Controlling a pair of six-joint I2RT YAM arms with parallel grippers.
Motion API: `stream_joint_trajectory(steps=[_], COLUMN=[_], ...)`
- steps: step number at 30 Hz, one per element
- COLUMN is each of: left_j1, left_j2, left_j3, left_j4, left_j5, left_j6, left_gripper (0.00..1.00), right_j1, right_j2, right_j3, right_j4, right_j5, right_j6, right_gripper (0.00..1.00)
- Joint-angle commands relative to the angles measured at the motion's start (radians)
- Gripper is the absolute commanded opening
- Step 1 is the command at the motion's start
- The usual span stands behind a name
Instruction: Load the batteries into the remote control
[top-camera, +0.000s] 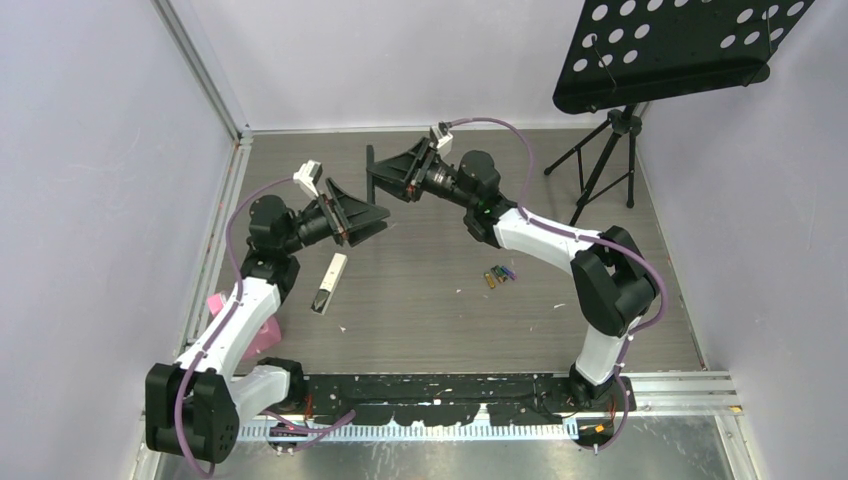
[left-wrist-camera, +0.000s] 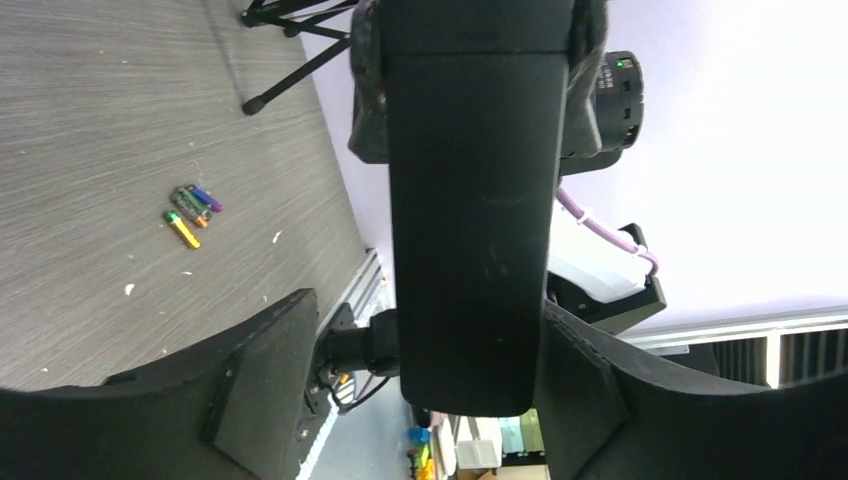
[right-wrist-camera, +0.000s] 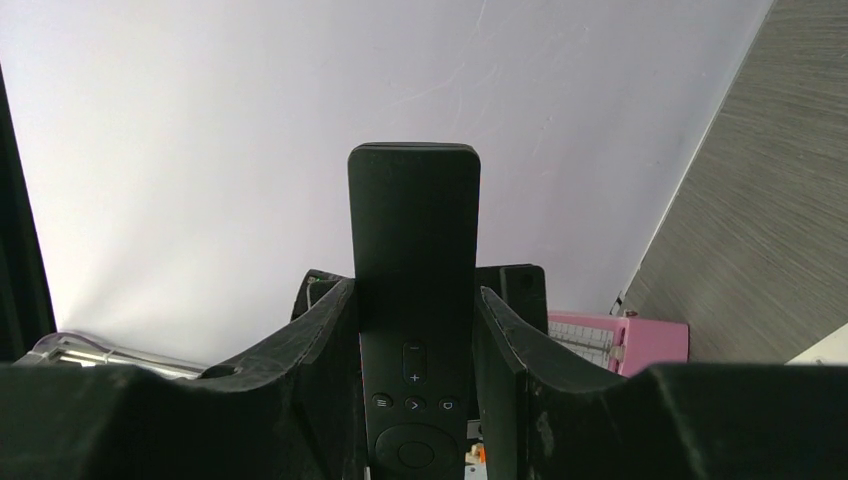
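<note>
— Nearest the arm bases, what is to be seen on the bench (top-camera: 450, 320)?

— A pink box (top-camera: 262, 338) is set at the left side, close beside the left arm. A little further in, a slim white strip (top-camera: 330, 283) with a black end is laid flat. Well apart from it to the right, the batteries (top-camera: 500, 274) are gathered in a small cluster, orange-gold, green and purple-blue. They are laid on the bare wood grain, clear of both arms.

— And where is the remote control (right-wrist-camera: 414, 250) found?

— It is held in the air over the middle of the bench, beyond the batteries. It is pinched along its sides by the fingers (right-wrist-camera: 320, 340) of the right gripper (top-camera: 395, 180). The button face is turned to that wrist's camera, and the plain end is left sticking out past the fingertips.

— How is the left gripper (top-camera: 365, 215) placed?

— It is set facing the right one from the left, so that the free end of the remote control is taken in between its fingers (left-wrist-camera: 250, 390). These are spread: a clear gap is seen on one side of the remote's plain back. Whether the other finger is touching cannot be told.

— What is seen furthest off?

— A black tripod stand (top-camera: 605, 160) is stood in the far right corner, and a perforated plate (top-camera: 680, 45), also black, is seen above it.
</note>
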Motion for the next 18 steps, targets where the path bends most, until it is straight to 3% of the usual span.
stream_joint_trajectory(steps=[1,4,9,10,12,15,18], left_j1=[0.000,0.000,0.000,0.000,0.000,0.000,-0.001], left_j2=[0.000,0.010,0.031,0.034,0.035,0.029,0.024], left_j3=[0.032,0.032,0.039,0.044,0.080,0.179,0.297], left_j4=[0.108,0.124,0.158,0.158,0.089,-0.274,-0.624], left_j5=[0.027,0.029,0.047,0.059,0.107,0.125,0.045], left_j6=[-0.049,-0.052,-0.035,-0.017,0.095,0.403,0.727], left_gripper=[0.70,0.56,0.04,0.00,0.00,0.00,0.00], right_j1=[0.008,0.009,0.009,0.009,0.005,0.002,-0.003], right_j2=[-0.004,-0.003,-0.024,-0.031,-0.059,-0.120,-0.182], right_j3=[-0.001,-0.008,-0.019,-0.018,-0.024,-0.050,-0.060], right_j4=[0.078,0.076,0.023,0.003,-0.049,-0.165,-0.301], right_j5=[-0.031,-0.038,-0.043,-0.043,-0.033,0.031,0.070], right_j6=[0.013,0.009,-0.035,-0.053,-0.105,-0.187,-0.247], right_gripper=[0.33,0.33,0.35,0.36,0.50,0.75,0.86])
